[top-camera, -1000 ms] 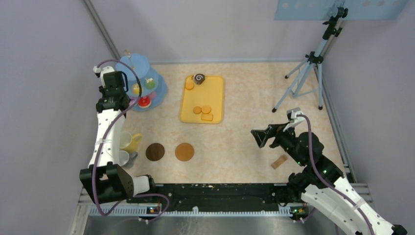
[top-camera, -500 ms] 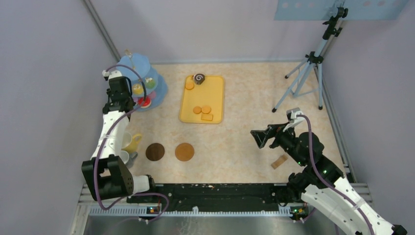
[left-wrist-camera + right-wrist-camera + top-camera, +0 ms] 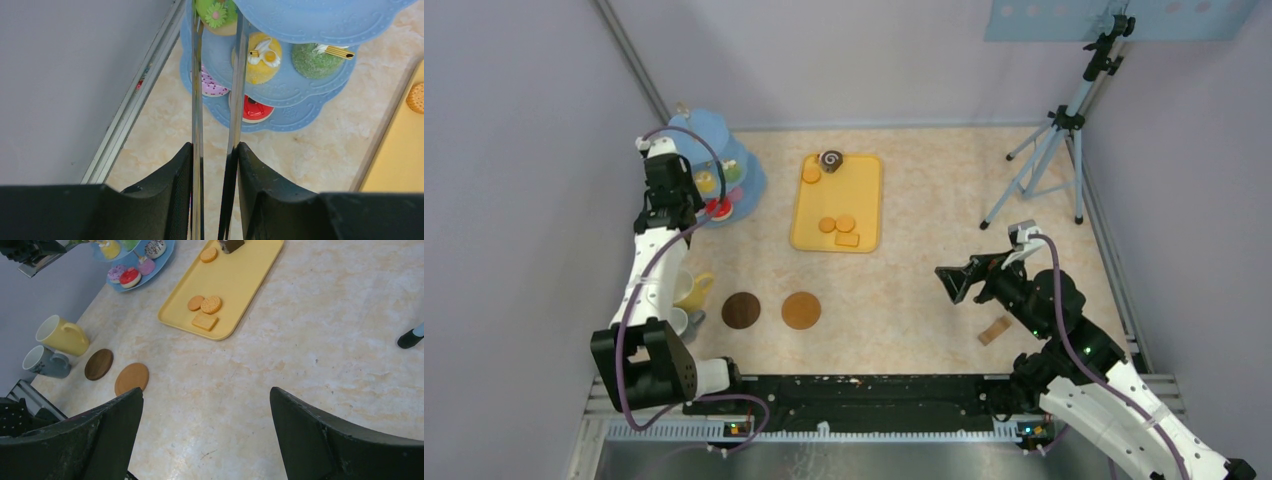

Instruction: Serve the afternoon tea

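My left gripper (image 3: 215, 150) is shut on the long metal tongs (image 3: 196, 100), whose two arms stay slightly apart and reach under the top plate of the blue tiered stand (image 3: 300, 20); their tips are hidden. The stand holds a yellow cake (image 3: 262, 65), a green cake (image 3: 312, 62), a red doughnut (image 3: 255, 110) and a pink doughnut (image 3: 212, 87). The yellow tray (image 3: 864, 200) carries orange biscuits (image 3: 836, 224) and a swirl cake (image 3: 831, 159). The yellow mug (image 3: 690, 290), the grey-white mug (image 3: 674, 322) and two brown coasters (image 3: 741, 310) sit near left. My right gripper (image 3: 954, 280) is open and empty.
A small wooden block (image 3: 996, 329) lies by the right arm. A tripod (image 3: 1054, 140) stands at the back right. A metal rail (image 3: 135, 95) and the grey wall run close to the left of the stand.
My left gripper with the tongs has moved a little back and right towards the stand. The right arm has not moved.
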Controlling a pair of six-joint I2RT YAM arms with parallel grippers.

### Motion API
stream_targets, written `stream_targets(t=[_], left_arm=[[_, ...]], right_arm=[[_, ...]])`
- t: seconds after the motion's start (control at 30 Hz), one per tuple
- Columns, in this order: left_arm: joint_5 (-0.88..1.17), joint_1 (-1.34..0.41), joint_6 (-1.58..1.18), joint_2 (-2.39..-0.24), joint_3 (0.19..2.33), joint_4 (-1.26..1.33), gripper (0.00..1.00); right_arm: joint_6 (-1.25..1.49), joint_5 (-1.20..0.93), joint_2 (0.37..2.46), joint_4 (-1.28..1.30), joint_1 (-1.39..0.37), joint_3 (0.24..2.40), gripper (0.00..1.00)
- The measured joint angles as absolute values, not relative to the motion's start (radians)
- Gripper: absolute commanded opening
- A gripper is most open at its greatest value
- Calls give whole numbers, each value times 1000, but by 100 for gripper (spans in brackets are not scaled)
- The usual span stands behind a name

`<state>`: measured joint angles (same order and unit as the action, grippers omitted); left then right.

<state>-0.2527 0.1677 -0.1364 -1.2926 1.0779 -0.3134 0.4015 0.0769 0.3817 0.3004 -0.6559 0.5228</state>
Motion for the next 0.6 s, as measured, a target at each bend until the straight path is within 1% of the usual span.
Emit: stream_targets(t=[0.13, 0.37, 0.5, 0.6], left_arm=[[-229, 168, -135, -1315, 1078, -305, 36], [-230, 168, -138, -1336, 1078, -309, 57], [-236, 168, -141, -1336, 1078, -316, 59], [-246, 168, -144, -1332, 1078, -319, 58]], right_arm=[[401, 79, 382, 300, -656, 523, 95], [401, 81, 389, 304, -656, 523, 95], [401, 81, 389, 304, -656, 523, 95], [401, 81, 389, 304, -656, 523, 95]])
